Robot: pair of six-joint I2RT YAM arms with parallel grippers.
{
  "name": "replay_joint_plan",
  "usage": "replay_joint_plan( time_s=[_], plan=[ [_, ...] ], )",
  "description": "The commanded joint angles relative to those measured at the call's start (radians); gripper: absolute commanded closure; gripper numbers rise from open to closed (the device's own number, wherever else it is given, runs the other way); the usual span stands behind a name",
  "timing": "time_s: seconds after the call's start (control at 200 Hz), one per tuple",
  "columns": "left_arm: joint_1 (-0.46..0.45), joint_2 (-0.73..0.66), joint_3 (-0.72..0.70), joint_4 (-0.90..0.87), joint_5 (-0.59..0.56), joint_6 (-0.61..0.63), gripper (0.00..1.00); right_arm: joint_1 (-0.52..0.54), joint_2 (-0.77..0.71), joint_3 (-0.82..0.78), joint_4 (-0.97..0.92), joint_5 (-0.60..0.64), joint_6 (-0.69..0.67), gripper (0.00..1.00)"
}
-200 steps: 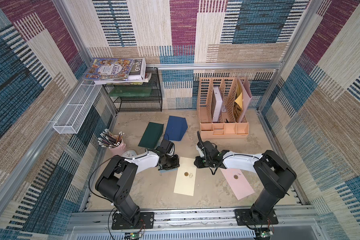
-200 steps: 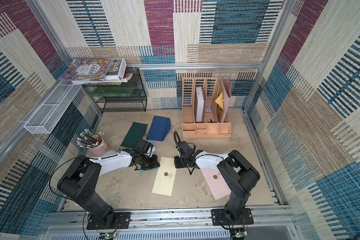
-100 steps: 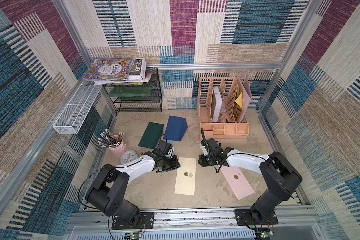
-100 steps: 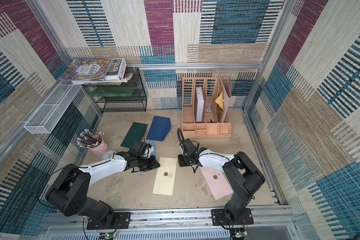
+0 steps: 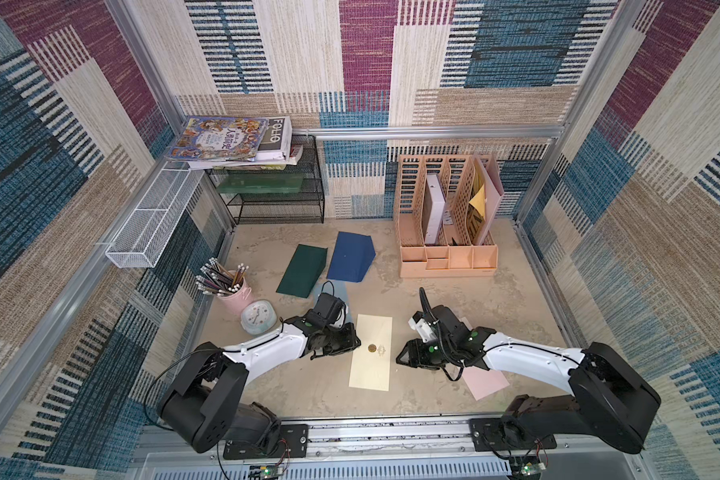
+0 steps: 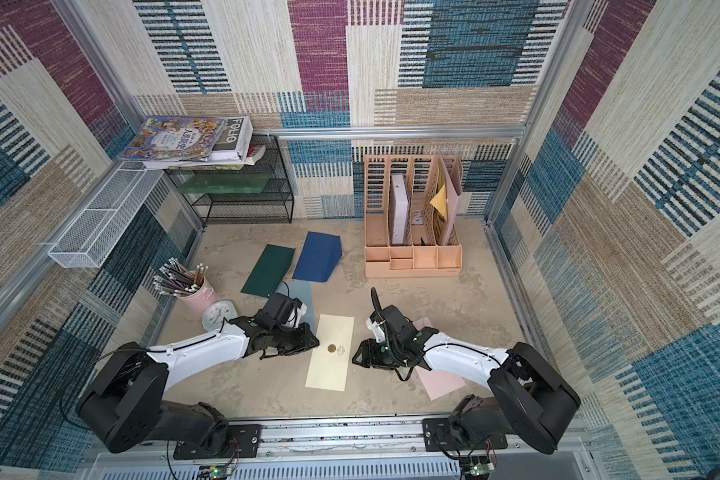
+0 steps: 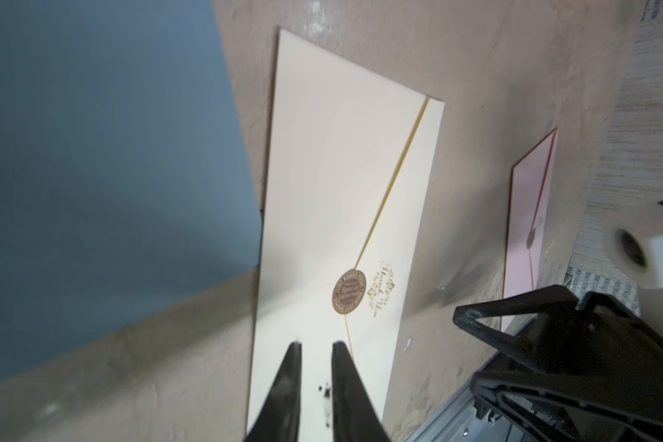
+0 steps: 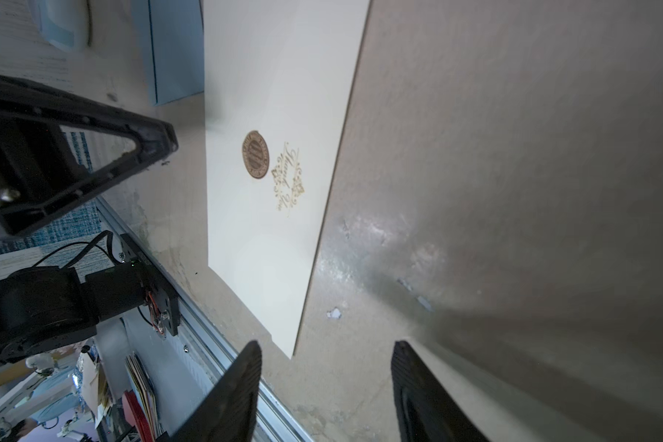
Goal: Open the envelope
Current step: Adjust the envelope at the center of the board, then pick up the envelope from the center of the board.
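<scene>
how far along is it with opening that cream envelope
Done: nothing on the envelope itself; the cream envelope lies flat, flap down, round seal intact. In hand: the left gripper, jaws slightly apart, sits over its edge near the seal; the right gripper waits open alongside, empty. Left: breaking the seal, lifting the flap.

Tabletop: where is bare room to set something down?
Free: the sandy tabletop between the peach desk organizer and the right gripper; also the strip before the black wire shelf. Crowded: around the cream envelope, flanked by both arms, the pink envelope alongside.
</scene>
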Motion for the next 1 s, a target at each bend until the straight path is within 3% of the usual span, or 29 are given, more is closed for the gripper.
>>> replay_joint_plan(
  time_s=[0.0, 0.18, 0.521, 0.996],
  plan=[
    [-0.002, -0.048, -0.005, -0.079, -0.076, -0.001, 0.81, 0.003, -0.002, -0.038, 0.091, -0.065, 0.118, 0.41],
    [-0.006, -0.034, -0.035, -0.076, -0.075, -0.014, 0.80, 0.020, 0.043, -0.075, 0.185, -0.119, 0.182, 0.40],
    [-0.076, 0.020, -0.060, -0.027, -0.082, -0.071, 0.80, 0.094, 0.081, -0.094, 0.236, -0.106, 0.285, 0.40],
    [-0.118, 0.030, -0.116, 0.013, -0.100, -0.140, 0.81, 0.099, 0.167, -0.171, 0.479, -0.126, 0.420, 0.39]
  ],
)
